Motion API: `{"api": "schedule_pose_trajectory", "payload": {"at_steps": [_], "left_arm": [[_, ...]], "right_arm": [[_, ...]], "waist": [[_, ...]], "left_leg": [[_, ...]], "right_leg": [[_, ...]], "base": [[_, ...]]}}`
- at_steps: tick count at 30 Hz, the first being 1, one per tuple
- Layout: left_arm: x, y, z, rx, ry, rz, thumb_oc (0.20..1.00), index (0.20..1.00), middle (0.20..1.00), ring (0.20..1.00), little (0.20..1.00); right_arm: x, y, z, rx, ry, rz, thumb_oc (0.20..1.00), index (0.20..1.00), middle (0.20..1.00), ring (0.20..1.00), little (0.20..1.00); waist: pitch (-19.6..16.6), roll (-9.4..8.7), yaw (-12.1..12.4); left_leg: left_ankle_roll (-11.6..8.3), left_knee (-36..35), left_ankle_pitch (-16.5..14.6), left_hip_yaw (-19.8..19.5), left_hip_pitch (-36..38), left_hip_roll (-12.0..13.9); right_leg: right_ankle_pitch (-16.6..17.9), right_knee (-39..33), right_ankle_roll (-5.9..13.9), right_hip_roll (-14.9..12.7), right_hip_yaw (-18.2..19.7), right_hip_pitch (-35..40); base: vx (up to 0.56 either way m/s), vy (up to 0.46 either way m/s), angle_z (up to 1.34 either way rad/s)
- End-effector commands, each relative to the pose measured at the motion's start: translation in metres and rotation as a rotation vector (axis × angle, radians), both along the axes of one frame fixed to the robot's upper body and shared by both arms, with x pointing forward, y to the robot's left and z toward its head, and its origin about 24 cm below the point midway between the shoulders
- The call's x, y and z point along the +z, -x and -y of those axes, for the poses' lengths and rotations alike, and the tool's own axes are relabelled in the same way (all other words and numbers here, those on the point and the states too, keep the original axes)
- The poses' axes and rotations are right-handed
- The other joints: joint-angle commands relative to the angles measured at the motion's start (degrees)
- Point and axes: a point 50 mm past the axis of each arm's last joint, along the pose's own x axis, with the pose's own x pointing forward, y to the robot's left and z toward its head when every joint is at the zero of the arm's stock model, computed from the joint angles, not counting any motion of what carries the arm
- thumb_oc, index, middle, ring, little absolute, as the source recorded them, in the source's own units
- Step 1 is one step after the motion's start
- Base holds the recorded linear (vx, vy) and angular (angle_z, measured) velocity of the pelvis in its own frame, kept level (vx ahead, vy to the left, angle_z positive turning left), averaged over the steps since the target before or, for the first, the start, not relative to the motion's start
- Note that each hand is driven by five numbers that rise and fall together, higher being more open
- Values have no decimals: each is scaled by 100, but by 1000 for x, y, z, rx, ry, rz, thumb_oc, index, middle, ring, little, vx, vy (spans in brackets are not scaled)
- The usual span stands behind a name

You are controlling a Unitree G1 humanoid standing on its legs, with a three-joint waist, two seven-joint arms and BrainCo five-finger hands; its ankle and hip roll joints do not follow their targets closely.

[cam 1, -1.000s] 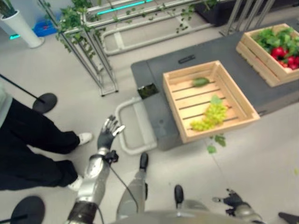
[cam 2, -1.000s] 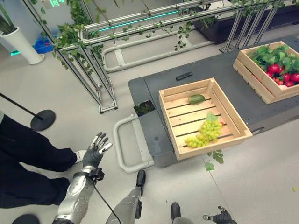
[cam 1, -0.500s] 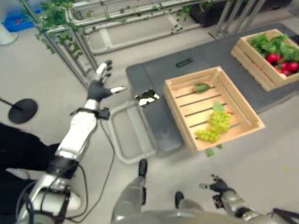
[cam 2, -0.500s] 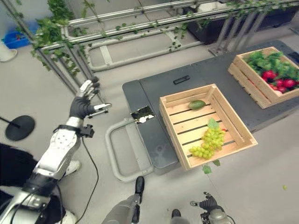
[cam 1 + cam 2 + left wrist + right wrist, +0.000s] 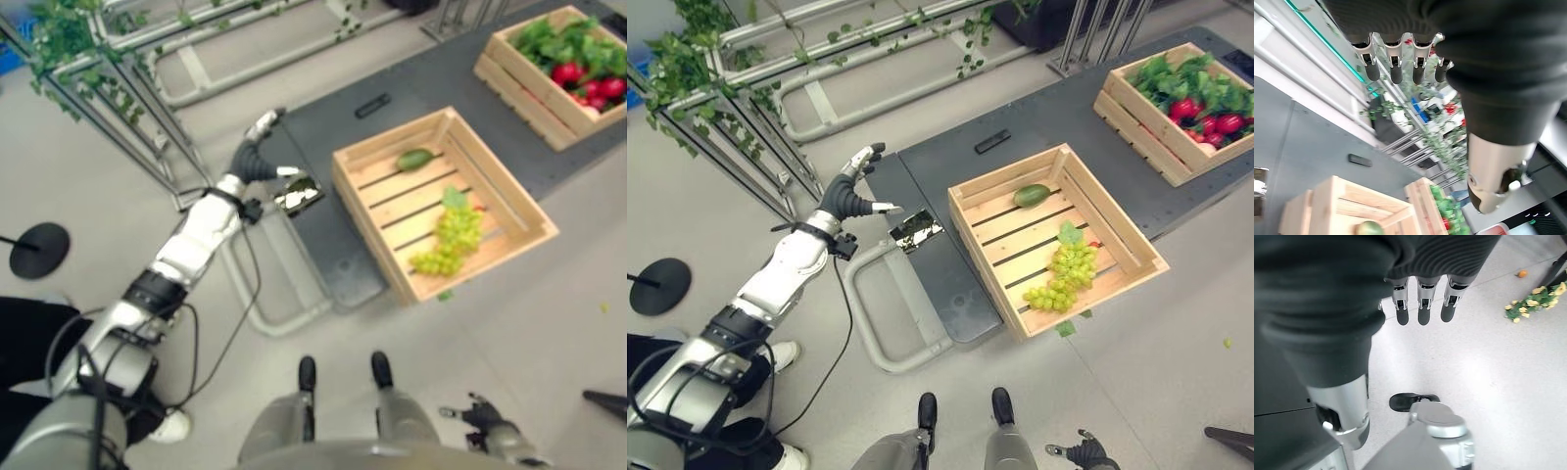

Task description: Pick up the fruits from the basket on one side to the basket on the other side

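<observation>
1. I have the left hand (image 5: 844, 195) out over the left end of the grey platform (image 5: 1038, 127), its fingers straight and spread with nothing in them. It is well apart from the fruit.
2. The near crate (image 5: 1122, 245) sits at the platform's front edge. It holds a bunch of green grapes (image 5: 1063, 274) towards its front corner and a small green fruit (image 5: 1031, 195) by its back wall.
3. The far crate (image 5: 1127, 117) stands at the platform's right end, packed with red fruits (image 5: 1212, 122) among green leaves (image 5: 1176, 83).
4. My right hand (image 5: 1422, 303) hangs low at my side over the floor, fingers relaxed and straight, carrying nothing.
5. By my reckoning the transfer has not started: no fruit is in either hand and none is between the crates. I cannot tell from here which crate is meant as the source.
6. What is left, as I judge it, is everything: bring a hand across to a crate, close on one fruit, carry it to the other crate, and repeat for the rest.
7. A small dark flat object (image 5: 991, 141) lies on the platform behind the near crate, and a shiny patch (image 5: 914, 229) sits at the left end, just beside my left hand.
</observation>
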Motion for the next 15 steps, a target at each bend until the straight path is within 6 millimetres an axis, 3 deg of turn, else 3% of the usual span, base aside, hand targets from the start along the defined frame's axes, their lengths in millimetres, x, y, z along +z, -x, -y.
{"api": "schedule_pose_trajectory", "payload": {"at_steps": [1,5,15], "left_arm": [[58,-11,13,-7,-99,203,1000,1000,1000,1000,1000],[74,-21,25,-20,-223,221,1000,1000,1000,1000,1000],[76,-33,40,-11,-384,220,1000,1000,1000,1000,1000]], "right_arm": [[7,-7,14,-45,28,40,1000,1000,1000,1000,1000],[12,-14,18,-40,41,62,1000,1000,1000,1000,1000],[17,-20,25,-48,62,106,1000,1000,1000,1000,1000]], "waist": [[-80,152,4],[-23,256,-25],[111,632,-256]], "left_leg": [[-369,135,-156,-9,-299,102],[-414,54,-73,-16,-339,159],[-434,-84,44,109,-424,186]], "right_leg": [[-163,131,274,73,6,-508],[-179,99,254,98,8,-507],[-141,42,261,113,219,-662]], "base": [[17,-67,-1],[-17,-46,1],[-30,6,-10]]}}
